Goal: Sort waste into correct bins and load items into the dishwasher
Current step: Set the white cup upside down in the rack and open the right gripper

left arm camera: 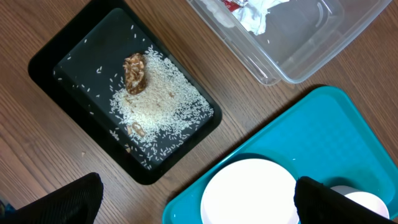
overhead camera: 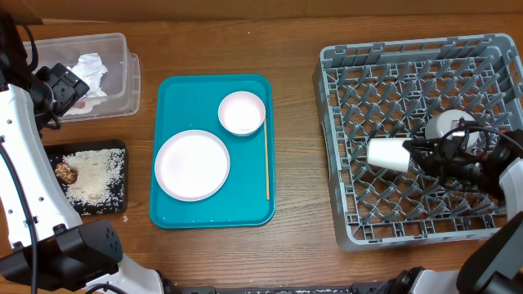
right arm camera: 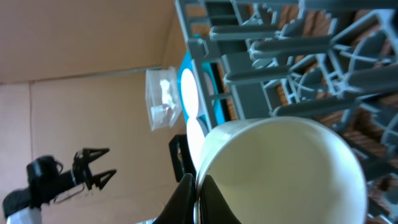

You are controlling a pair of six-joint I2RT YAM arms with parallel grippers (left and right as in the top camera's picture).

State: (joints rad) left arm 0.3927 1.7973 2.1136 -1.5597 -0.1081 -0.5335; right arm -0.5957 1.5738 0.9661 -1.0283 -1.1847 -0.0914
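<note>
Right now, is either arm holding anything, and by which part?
Right gripper holds the small whitish cup, lying sideways above the dish rack, fingers pinched shut on the edge of one end. Left gripper is open, holding nothing.

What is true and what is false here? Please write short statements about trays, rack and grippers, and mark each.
The crumpled white tissue lies in the clear rectangular plastic tub. True.
The right gripper is shut on the small whitish cup over the large grey plastic dish rack. True.
The thin wooden stick lies in that rack. False: it lies on the teal tray.
The pale rice-like crumbs are in the tub too. False: they are in the shallow black tray.
</note>
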